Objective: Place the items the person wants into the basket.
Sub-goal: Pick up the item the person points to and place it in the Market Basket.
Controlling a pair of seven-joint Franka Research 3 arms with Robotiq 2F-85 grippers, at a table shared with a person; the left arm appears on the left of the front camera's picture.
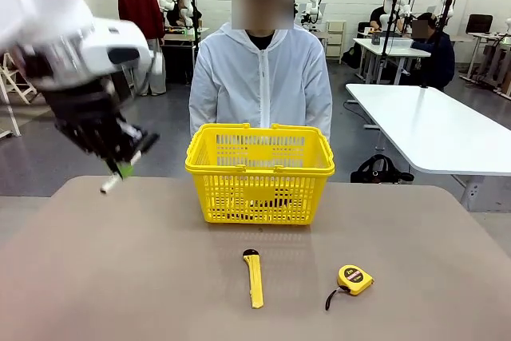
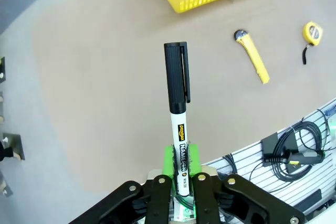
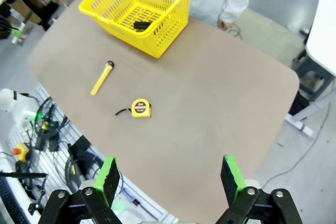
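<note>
My left gripper (image 1: 124,167) hangs above the table's left side, shut on the white-barrelled marker (image 1: 109,184). In the left wrist view the marker (image 2: 177,114) sticks out from between the green pads (image 2: 168,158), black cap away from me. The yellow basket (image 1: 259,169) stands mid-table in front of the person (image 1: 261,77) in the white coat. A dark chunky item lies on the floor of the basket (image 3: 160,38). My right gripper (image 3: 170,179) is open, high over the table with nothing between its fingers.
A yellow utility knife (image 1: 254,277) and a yellow-and-black tape measure (image 1: 354,279) lie on the near part of the table, in front of the basket. Cables and gear (image 2: 286,153) sit below the table's near edge. The person's hand (image 3: 226,24) hangs by the far edge.
</note>
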